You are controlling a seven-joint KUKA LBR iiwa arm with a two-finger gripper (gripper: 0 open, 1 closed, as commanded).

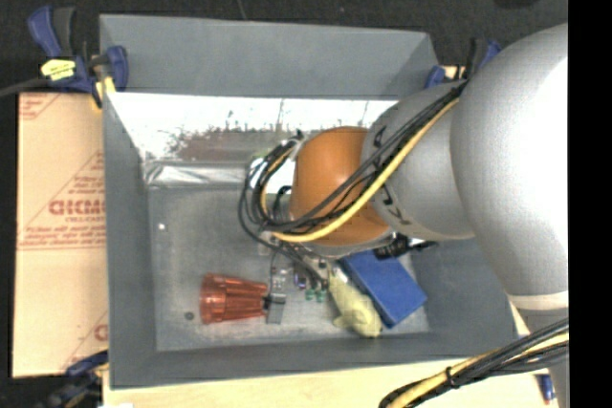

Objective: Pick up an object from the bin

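Note:
My gripper reaches down below the orange wrist cover, near the bin's front middle. Its tip is right at the narrow right end of a red see-through cone-shaped piece, which lies on its side on the bin floor. I cannot tell whether it touches the red piece. A pale yellow lump lies just right of the gripper, by the front wall. A blue flat block rests slantwise against the lump, partly under the arm.
The arm with its orange cover and cables hangs over the bin's middle and right, hiding the floor beneath. Bare grey floor shows on the left, between the red piece and the left wall.

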